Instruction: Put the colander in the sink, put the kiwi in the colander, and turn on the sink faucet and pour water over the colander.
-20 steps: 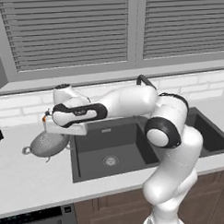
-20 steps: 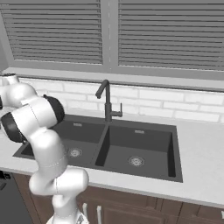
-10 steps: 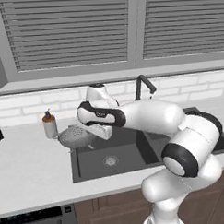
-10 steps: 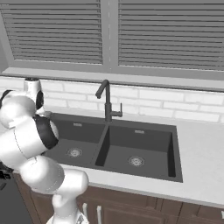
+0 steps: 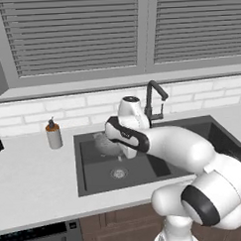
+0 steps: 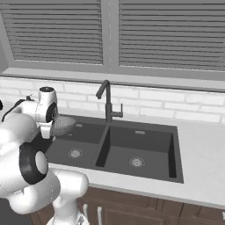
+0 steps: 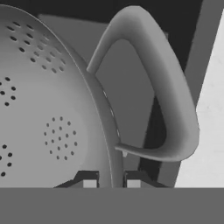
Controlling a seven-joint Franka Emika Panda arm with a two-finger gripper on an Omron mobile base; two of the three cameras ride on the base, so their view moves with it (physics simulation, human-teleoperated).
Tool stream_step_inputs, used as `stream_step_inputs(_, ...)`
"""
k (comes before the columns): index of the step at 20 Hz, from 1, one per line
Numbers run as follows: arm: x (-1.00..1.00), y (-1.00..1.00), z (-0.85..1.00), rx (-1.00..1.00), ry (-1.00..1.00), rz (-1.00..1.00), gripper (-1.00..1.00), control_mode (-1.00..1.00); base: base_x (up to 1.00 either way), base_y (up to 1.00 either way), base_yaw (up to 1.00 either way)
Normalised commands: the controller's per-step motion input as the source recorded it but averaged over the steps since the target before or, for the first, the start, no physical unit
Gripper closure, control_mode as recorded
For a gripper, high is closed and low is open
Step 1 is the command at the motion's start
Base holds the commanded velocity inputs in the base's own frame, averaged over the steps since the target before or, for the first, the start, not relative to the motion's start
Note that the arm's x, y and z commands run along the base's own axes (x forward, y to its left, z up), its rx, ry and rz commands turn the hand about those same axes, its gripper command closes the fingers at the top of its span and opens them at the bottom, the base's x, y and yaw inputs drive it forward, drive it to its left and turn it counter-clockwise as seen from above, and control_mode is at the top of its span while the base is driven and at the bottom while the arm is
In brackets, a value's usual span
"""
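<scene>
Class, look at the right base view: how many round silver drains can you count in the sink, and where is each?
2: one drain in the left basin floor, one drain in the right basin floor of the sink. None appears hidden.

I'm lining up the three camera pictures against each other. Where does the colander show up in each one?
Left base view: colander held over the left basin of the sink, just left of the arm's wrist.
Right base view: colander at left, over the left basin, beside the white wrist.
Hand view: colander close up, the gripper shut on its rim beside the loop handle.
Shared landmark: the faucet behind the sink.
</scene>
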Motion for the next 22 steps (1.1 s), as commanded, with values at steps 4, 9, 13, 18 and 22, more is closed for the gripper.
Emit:
stream_step_inputs(4, 0.00, -0.49, -0.09, 0.00, 0.10, -0.58, 1.00, -1.00, 0.00, 0.00, 0.00)
stream_step_inputs(9, 0.03, -0.10, -0.14, 0.00, 0.03, -0.35, 1.00, -1.00, 0.00, 0.00, 0.00)
stream_step_inputs(13, 0.05, -0.04, -0.27, 0.00, 0.00, -0.25, 1.00, -1.00, 0.00, 0.00, 0.00)
stream_step_inputs(18, 0.18, -0.02, -0.40, 0.00, 0.00, -0.12, 1.00, -1.00, 0.00, 0.00, 0.00)
stream_step_inputs(22, 0.17, -0.10, -0.47, 0.00, 0.00, -0.14, 1.00, -1.00, 0.00, 0.00, 0.00)
